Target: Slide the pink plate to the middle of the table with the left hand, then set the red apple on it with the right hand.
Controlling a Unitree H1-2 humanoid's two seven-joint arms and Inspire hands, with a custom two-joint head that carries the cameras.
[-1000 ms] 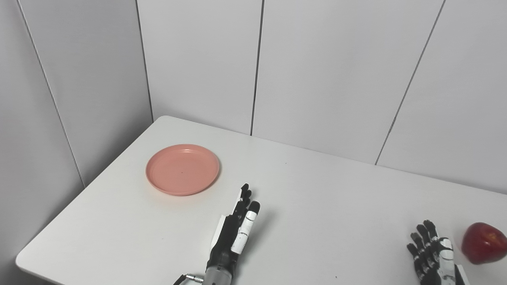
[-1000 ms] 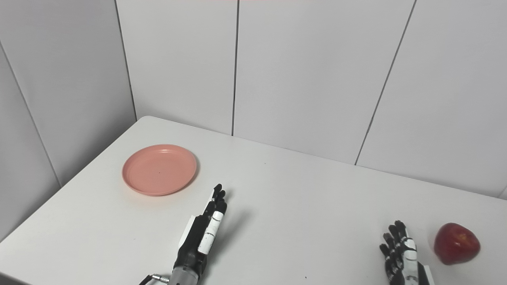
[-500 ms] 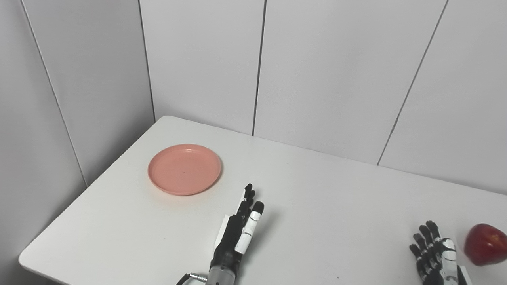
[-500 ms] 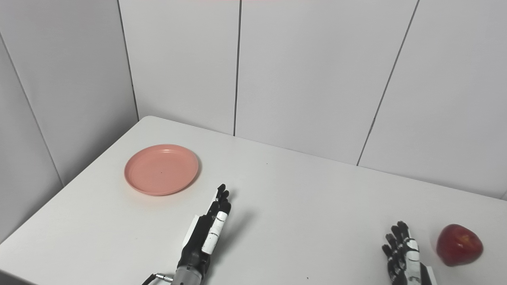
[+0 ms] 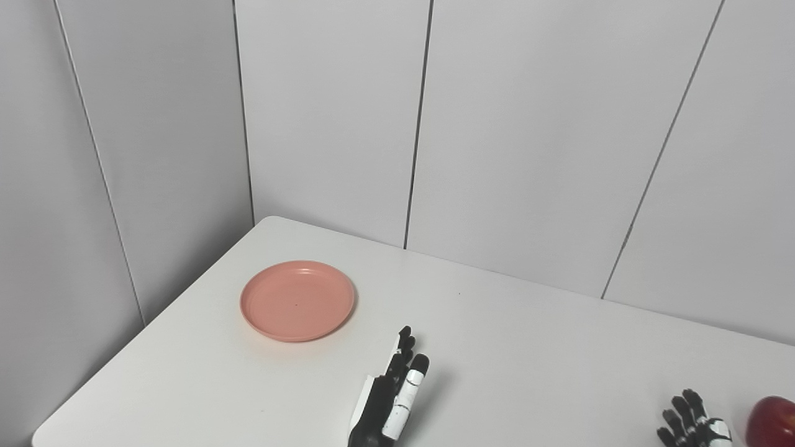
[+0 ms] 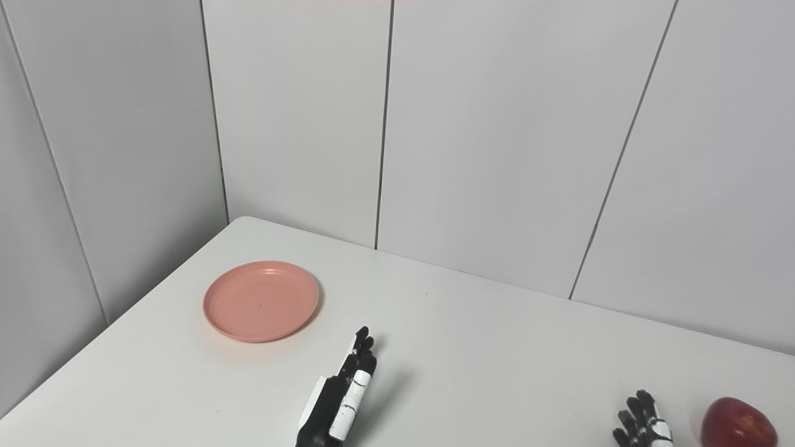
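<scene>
Left hand (image 5: 391, 397), fingers straight and pressed together, holds nothing near the pink plate (image 5: 297, 300); right hand (image 6: 643, 425), fingers spread, sits beside the red apple (image 6: 738, 422).

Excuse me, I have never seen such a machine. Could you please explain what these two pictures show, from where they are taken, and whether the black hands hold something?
Both pictures come from two cameras side by side on a humanoid robot's head, looking down at one white table. The black and white shapes at the bottom are its mechanical hands. The left hand is stretched out flat, empty, short of the pink plate near the table's left corner. The right hand is mostly cut off by the frame; its fingers look spread, beside the red apple, not touching it. Nothing is held.
</scene>
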